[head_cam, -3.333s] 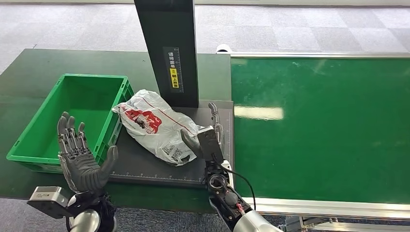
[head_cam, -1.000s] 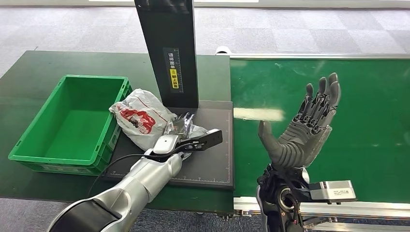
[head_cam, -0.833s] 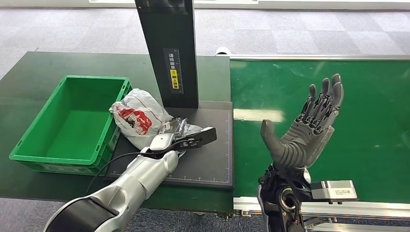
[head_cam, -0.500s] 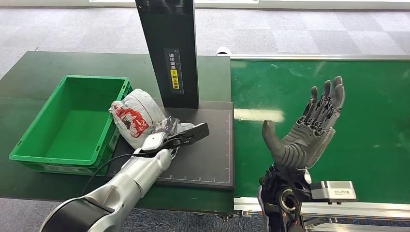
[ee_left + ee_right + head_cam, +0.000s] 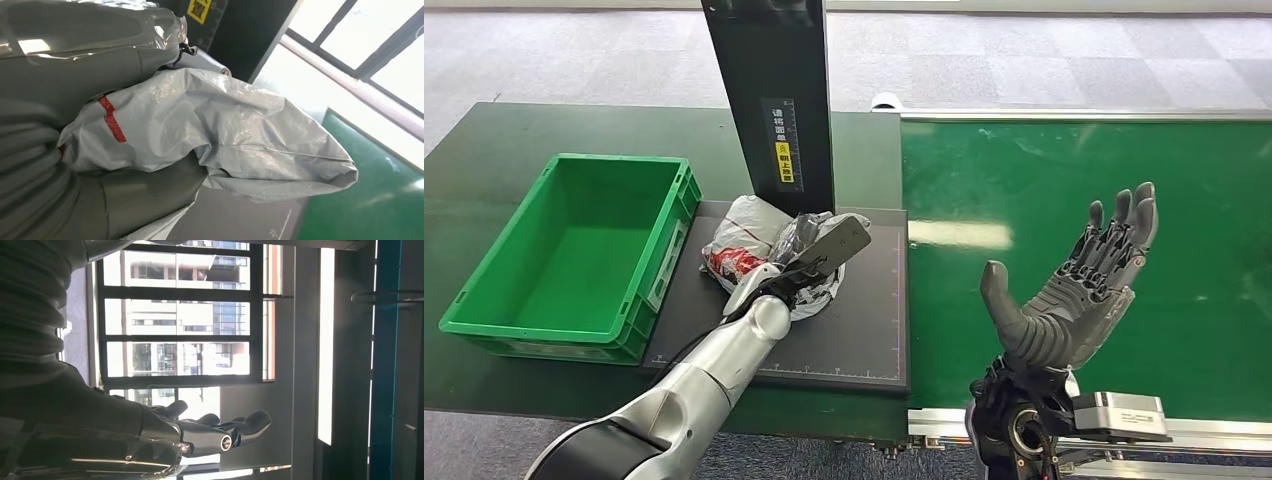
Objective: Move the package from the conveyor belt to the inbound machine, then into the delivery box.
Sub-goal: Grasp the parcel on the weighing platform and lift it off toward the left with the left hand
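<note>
While the right hand (image 5: 1074, 290) is idling open, the left hand (image 5: 809, 262) is now gripping and bunching the package (image 5: 754, 240) on the inbound machine (image 5: 864, 320), readying transfer left to the delivery box (image 5: 484, 300).

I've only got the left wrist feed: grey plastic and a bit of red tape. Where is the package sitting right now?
Observer: The package lies on the black scanner plate, at the foot of the black column, with the left hand gripping it.
Operator: Is the box near?
Observer: Yes. The green box stands on the table just to the plate's left, its rim beside the package.
Operator: Anything in it?
Observer: Nothing visible; its green floor shows bare.
Operator: Where's my right hand?
Observer: The right hand hangs above the green belt, palm up, fingers apart, holding nothing.
</note>
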